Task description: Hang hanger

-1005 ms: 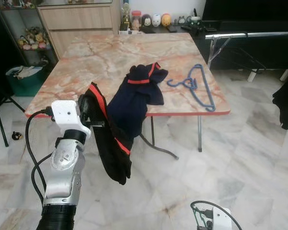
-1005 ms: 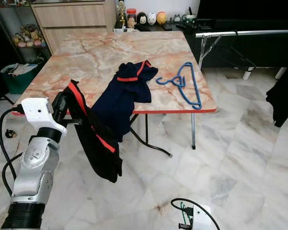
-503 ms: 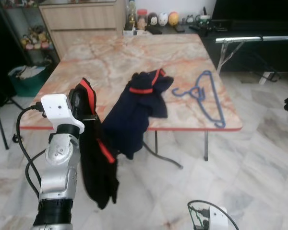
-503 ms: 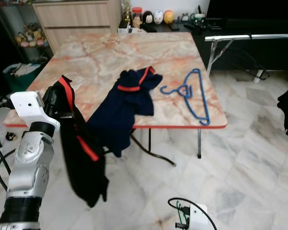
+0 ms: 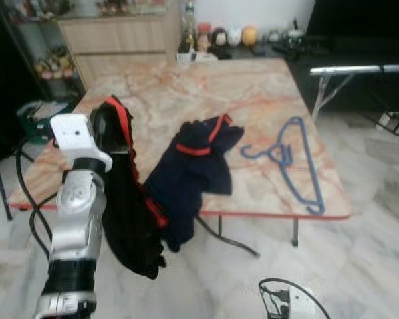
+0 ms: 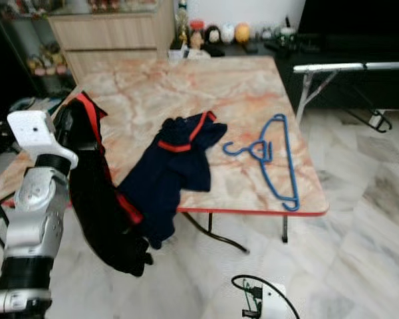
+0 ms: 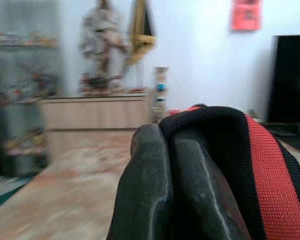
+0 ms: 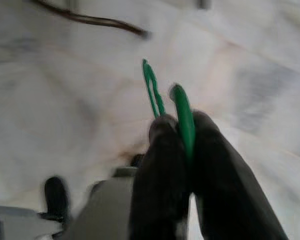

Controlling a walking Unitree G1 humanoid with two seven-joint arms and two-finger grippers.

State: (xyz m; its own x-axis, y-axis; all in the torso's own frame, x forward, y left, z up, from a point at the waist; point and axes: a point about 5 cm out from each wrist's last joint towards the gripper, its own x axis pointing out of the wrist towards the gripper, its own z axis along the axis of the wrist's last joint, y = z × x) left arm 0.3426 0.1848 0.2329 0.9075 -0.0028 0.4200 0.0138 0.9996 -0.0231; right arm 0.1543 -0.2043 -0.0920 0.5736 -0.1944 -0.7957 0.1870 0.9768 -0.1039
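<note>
Lifting black red-trimmed garment (image 5: 130, 199) off the marble surface (image 5: 253, 100), left gripper (image 7: 170, 170) fingers clamped on it | right gripper (image 8: 182, 165) seemingly pinching thin green hanger (image 8: 182, 112) well above floor | blue plastic hanger (image 5: 292, 159) untouched on surface beside navy garment (image 5: 196, 159)

No legible txt anywhere; the red rectangular paper sign (image 7: 246, 14) on the white wall is too blurred to read.
</note>
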